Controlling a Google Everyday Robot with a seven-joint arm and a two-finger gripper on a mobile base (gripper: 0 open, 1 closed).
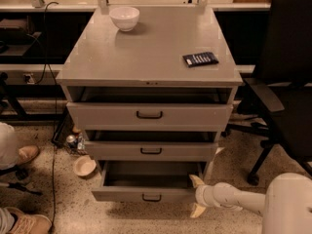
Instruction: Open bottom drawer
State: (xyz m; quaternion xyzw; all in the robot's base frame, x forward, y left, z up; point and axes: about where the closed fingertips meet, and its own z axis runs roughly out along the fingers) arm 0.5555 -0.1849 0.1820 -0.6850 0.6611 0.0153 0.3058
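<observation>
On the far left, two tan shoes sit on the speckled floor, and the lower one is partly cut off at the edge. A bit to the right, a small round bowl lies on the floor next to the grey bench, with a can just behind it. On top of the bench, a white bowl sits near the back left corner. A flat black thing lies near the right edge. The bench has three drawers in its front. The top drawer and the middle drawer are each open just a little. The bottom drawer is down low by the floor. It sticks out more than the other two, so you can see its plain grey inside. Its small black handle is in the middle of its front. At the right end of that drawer front is the end effector. Its two pale fingers are spread apart, one up by the top of the drawer's corner and one down below it near the floor. The white arm goes from there to the right, to a big white rounded part in the bottom corner. Behind that, on the far right, stands a black chair on a dark leg with wheels.
</observation>
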